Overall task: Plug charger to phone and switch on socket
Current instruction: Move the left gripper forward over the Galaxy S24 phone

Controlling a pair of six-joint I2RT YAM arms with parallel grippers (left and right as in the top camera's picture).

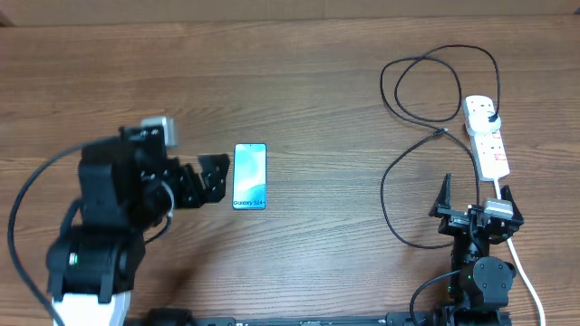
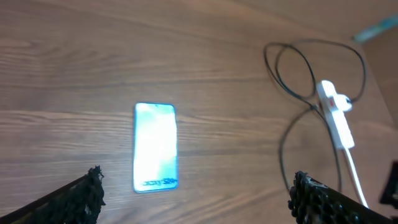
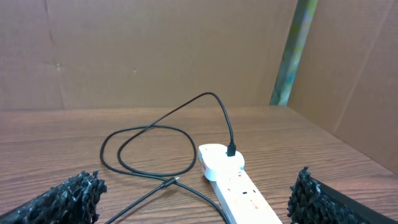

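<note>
The plugging step is judged not yet begun. The right fingers [image 1: 445,195] are spread wide and empty, just short of the socket [image 1: 488,140]. The left fingers [image 1: 215,166] are likewise open and empty beside the phone [image 1: 249,177], laid flat on the surface [image 1: 317,91]. The charger [image 1: 381,190] appears seated at the socket's far end, with its plug tip [image 1: 441,132] left loose. The phone must be grasped next.

the brown wooden table [image 1: 317,109] is smooth and matt, its grain plain to see. on the table: a slim blue-screened phone [image 1: 250,177], glossy as glass — a long white power strip [image 1: 488,140] of smooth, shiny plastic — a thin black cable [image 1: 381,186], matt and rubbery. behind the table, dull brown cardboard walling [image 3: 155,50].
</note>
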